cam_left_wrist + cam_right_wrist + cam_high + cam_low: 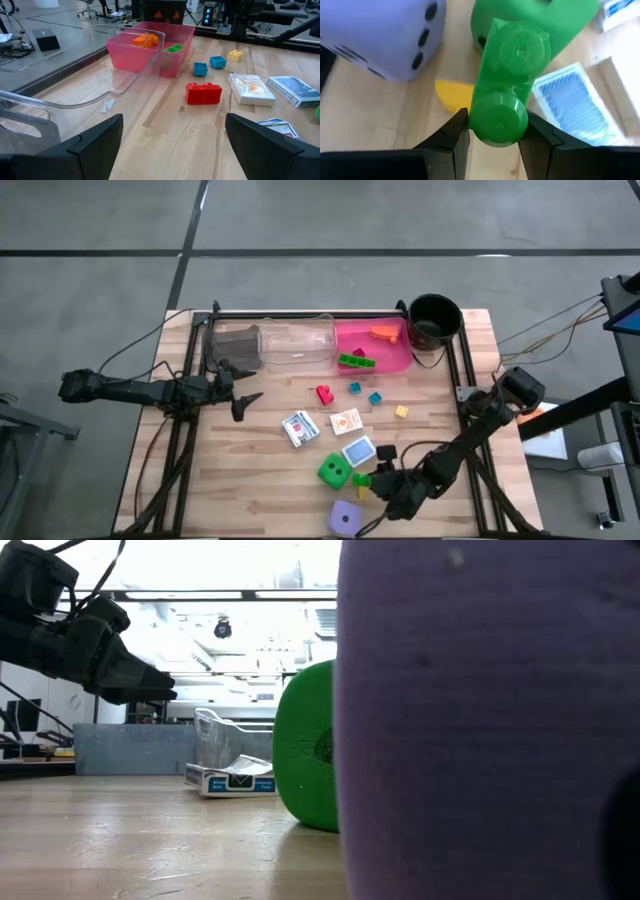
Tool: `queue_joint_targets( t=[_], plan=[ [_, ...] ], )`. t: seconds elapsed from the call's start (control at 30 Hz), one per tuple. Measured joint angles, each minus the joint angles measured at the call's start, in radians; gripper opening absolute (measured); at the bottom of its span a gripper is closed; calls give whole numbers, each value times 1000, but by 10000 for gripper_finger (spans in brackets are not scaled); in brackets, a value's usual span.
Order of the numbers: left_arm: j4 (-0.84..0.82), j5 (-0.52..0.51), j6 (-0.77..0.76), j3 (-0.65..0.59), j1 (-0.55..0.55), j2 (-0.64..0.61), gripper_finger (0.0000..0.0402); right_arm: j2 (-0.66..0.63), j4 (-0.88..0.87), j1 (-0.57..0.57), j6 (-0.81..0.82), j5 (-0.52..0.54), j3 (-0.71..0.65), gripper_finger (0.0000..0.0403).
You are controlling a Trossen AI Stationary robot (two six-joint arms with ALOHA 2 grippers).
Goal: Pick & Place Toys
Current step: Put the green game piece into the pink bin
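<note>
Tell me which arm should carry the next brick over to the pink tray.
Probably the right. Its gripper is already shut on a green brick near the green die. The left gripper hangs open and empty beside the clear tray; the pink tray already holds bricks.

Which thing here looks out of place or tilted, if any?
The card box beside the green die looks askew: in the low view its top flap is lifted and crumpled. The right tool is shut on a green brick. The left tool is open near the clear tray.
</note>
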Motion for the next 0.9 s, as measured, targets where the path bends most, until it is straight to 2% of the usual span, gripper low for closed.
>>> queue_joint_targets(
  t=[0.13,0.27,0.43,0.53,0.7,0.83,0.9],
  plan=[
    [0,0,0,0,0,0,351,-95,128,0,-78,11,-60,128],
    [0,0,0,0,0,0,351,-215,347,0,-205,12,-156,128],
    [0,0,0,0,0,0,351,-342,751,-22,-363,11,-394,128],
    [0,0,0,0,0,0,351,-424,878,-77,-387,31,-545,128],
    [0,0,0,0,0,0,351,-594,904,-265,-387,94,-725,128],
    [0,-1,0,0,0,0,351,-728,853,-491,-399,77,-800,128],
    [0,-2,0,0,0,0,351,-785,772,-621,-409,33,-808,128]
  ],
)
